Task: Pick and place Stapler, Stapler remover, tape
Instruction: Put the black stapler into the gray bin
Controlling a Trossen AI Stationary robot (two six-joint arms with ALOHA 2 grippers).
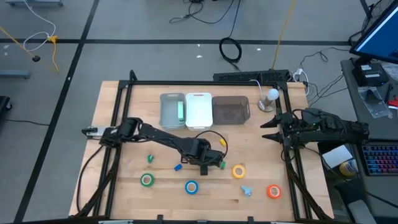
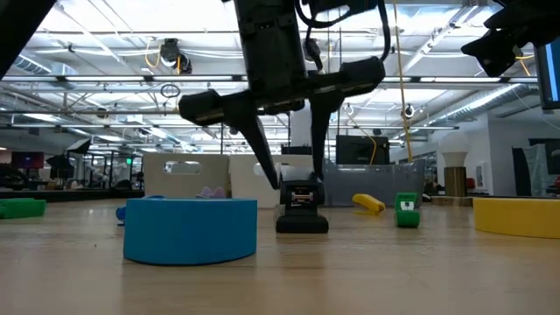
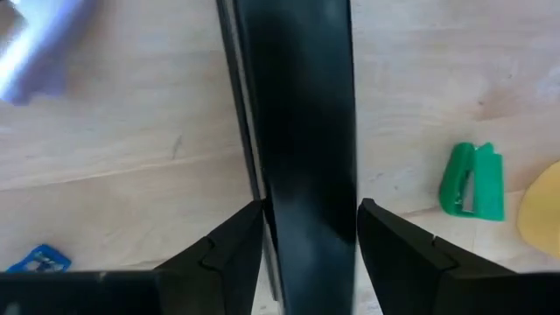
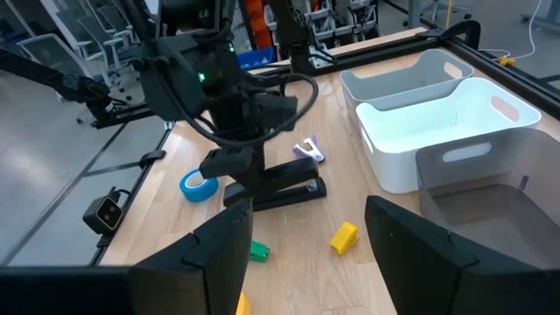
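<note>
Pale wooden tabletop [image 1: 124, 186] is filling the scene, and the left gripper [image 3: 302, 229] is working at its middle, its two dark fingers spread either side of the black stapler [image 4: 278, 185], one on each flank, not yet visibly pressing in; in the left wrist view the stapler body is running straight up between them. The low view is showing the gripper reaching down onto the stapler while the stapler's base is sitting flat on the wood. The risk I'm judging here: the stapler is long and smooth, so if the fingers are closing off-centre it could be swivelling or sliding out as it lifts, and a tilted carry could be clipping a bin rim. Just beside it, a small green stapler remover [image 3: 472, 181] is lying, with a yellow one [image 4: 344, 235] near it, both close enough to be getting knocked. Moving outward, the yellow tape [image 1: 239, 170], blue tape [image 1: 191, 186], green tape [image 1: 147, 180] and orange tape [image 1: 273, 191] are sitting in a loose row along the near edge, apart from the stapler. Three bins are waiting at the far side: a grey bin [image 1: 172, 110], a white bin [image 1: 199, 111] and a dark translucent bin [image 1: 231, 110]. The right gripper [image 1: 269, 129] is hanging parked at the right edge, fingers apart and empty.
</note>
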